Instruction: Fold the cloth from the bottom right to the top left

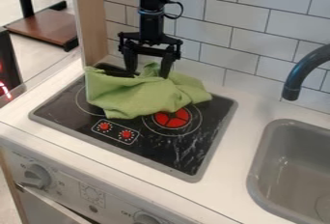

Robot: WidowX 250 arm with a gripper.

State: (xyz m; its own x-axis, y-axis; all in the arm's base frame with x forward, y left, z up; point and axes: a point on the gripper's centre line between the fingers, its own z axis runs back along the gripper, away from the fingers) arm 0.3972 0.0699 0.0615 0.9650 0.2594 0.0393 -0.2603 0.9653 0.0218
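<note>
Cloth of light green fabric (145, 97) lies rumpled on the glossy black toy stovetop (164, 153), left of centre in the upper half of the frame. We see the black two-finger gripper (148, 75) over its far edge, fingers spread wide, with a small peak of fabric between them but nothing pinched, as far as we can tell. We judge the fold mostly made and the release in hand; next we should lift straight up without snagging it.
</note>
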